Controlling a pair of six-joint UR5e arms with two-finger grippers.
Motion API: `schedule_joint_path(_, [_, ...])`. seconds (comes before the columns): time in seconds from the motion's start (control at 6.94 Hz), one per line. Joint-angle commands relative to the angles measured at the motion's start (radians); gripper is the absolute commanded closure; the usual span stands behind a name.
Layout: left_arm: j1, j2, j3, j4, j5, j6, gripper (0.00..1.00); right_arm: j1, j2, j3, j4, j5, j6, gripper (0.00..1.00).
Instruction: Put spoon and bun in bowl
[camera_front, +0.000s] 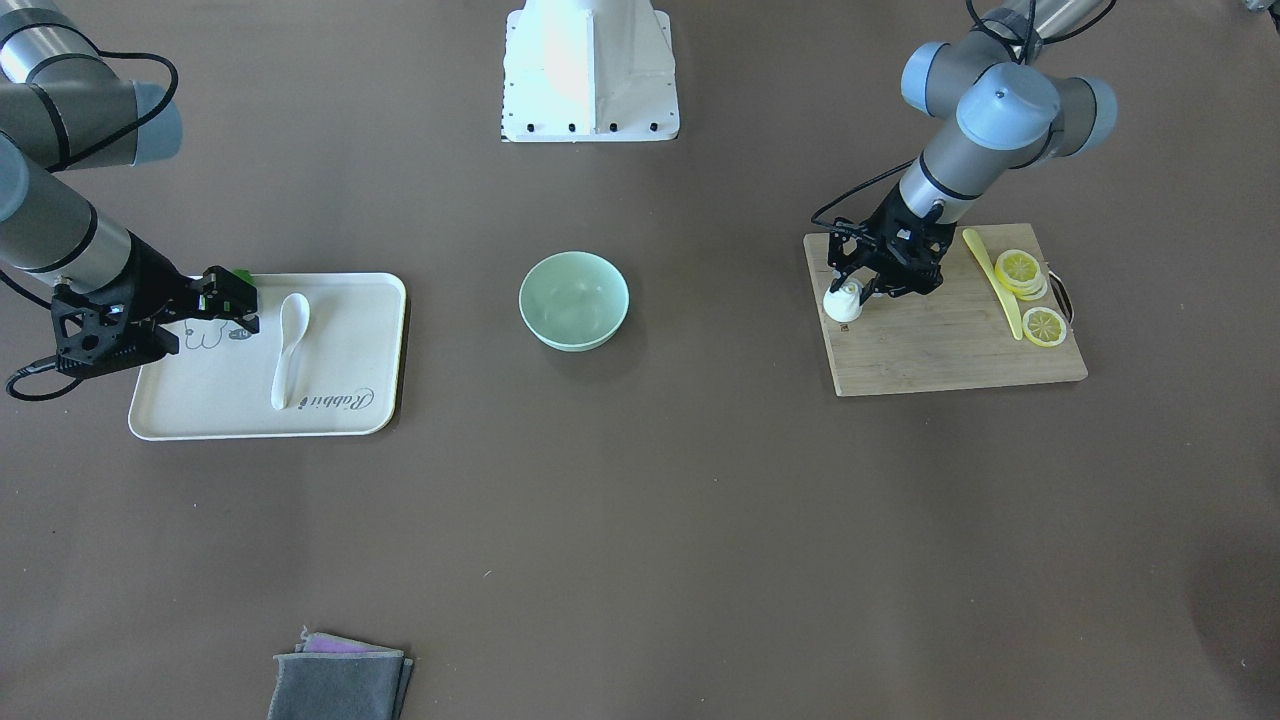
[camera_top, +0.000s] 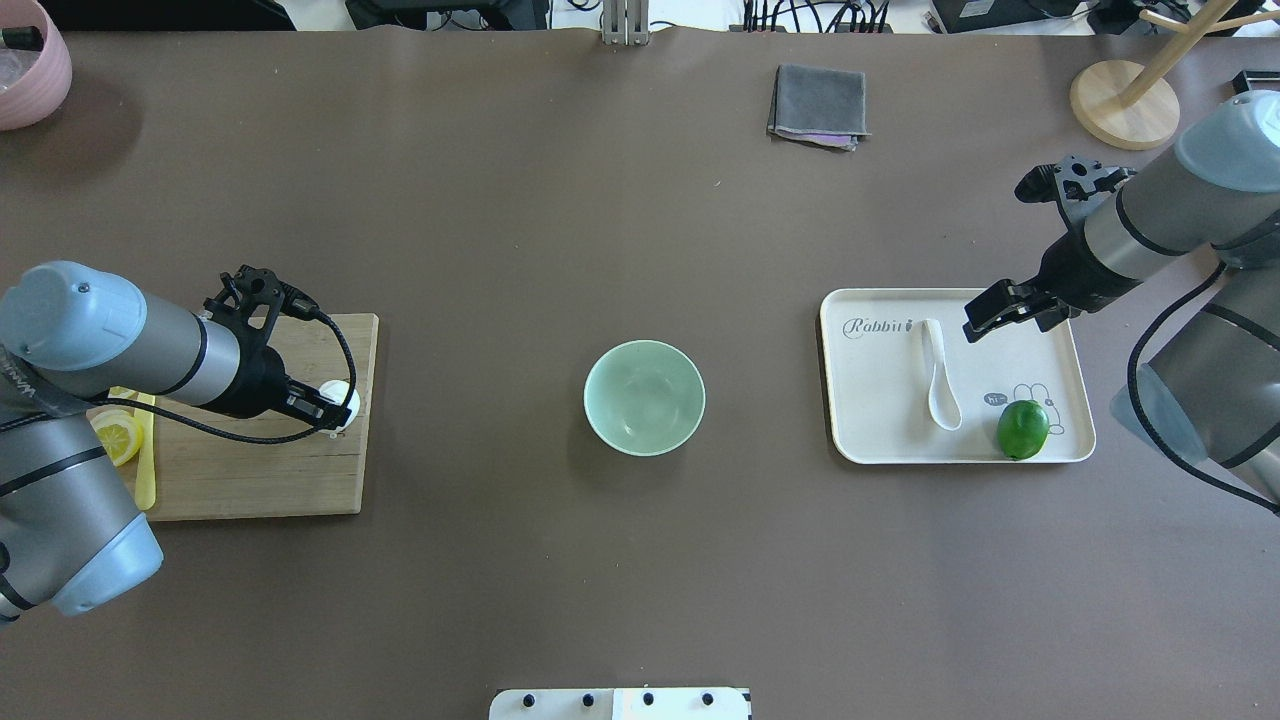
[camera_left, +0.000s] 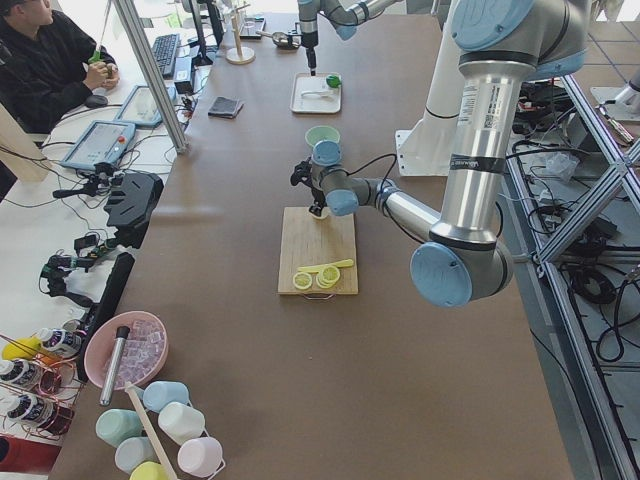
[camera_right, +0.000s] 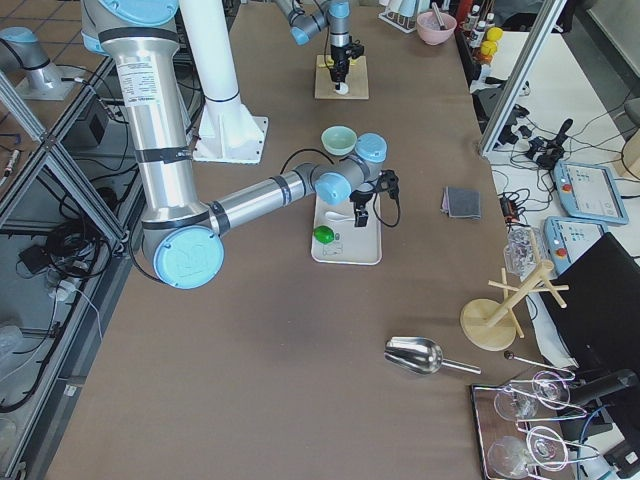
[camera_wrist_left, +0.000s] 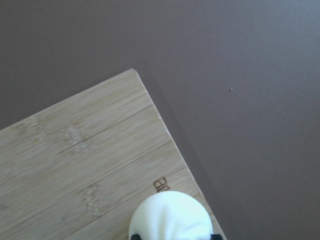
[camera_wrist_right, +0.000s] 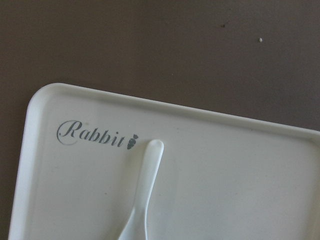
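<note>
Left end effector (camera_top: 333, 406) pinching bun (camera_top: 343, 398). Bun sits on bamboo cutting board (camera_top: 250, 470), at board's right edge, left side of table (camera_top: 640, 200).

Right end effector (camera_top: 985, 312) spread, above white tray (camera_top: 870, 430), just right of spoon's handle, not touching.

Spoon (camera_top: 938, 375) flat on tray, lime (camera_top: 1022, 429) near right of it.

Mint bowl (camera_top: 644, 397) mid-table, between board and tray.
</note>
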Motion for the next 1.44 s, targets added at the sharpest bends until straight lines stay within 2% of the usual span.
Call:
schedule_joint_path(0.0, [-0.014, -0.007, -0.067, 0.009, -0.081, -0.004, 1.0, 0.0, 0.012, 0.0, -0.004, -0.002, 0.009, 0.0])
schedule_joint_path(0.29, [-0.025, -0.095, -0.058, 0.036, -0.088, -0.076, 1.0, -0.009, 0.039, -0.019, -0.002, -0.021, 0.047, 0.0])
schedule_joint_path(0.58, [-0.027, -0.218, -0.054, 0.18, -0.08, -0.077, 1.0, -0.072, 0.087, -0.072, 0.006, -0.102, 0.203, 0.0])
schedule_joint_path(0.86, [-0.041, -0.242, -0.052, 0.185, -0.082, -0.082, 1.0, -0.13, 0.096, -0.097, 0.006, -0.158, 0.233, 0.0])
schedule_joint_path(1.15, [-0.067, -0.297, -0.047, 0.24, -0.086, -0.113, 1.0, -0.158, 0.09, -0.106, 0.007, -0.175, 0.233, 0.0])
schedule_joint_path(1.3, [-0.071, -0.327, -0.047, 0.271, -0.086, -0.113, 1.0, -0.166, 0.087, -0.109, 0.006, -0.179, 0.233, 0.04])
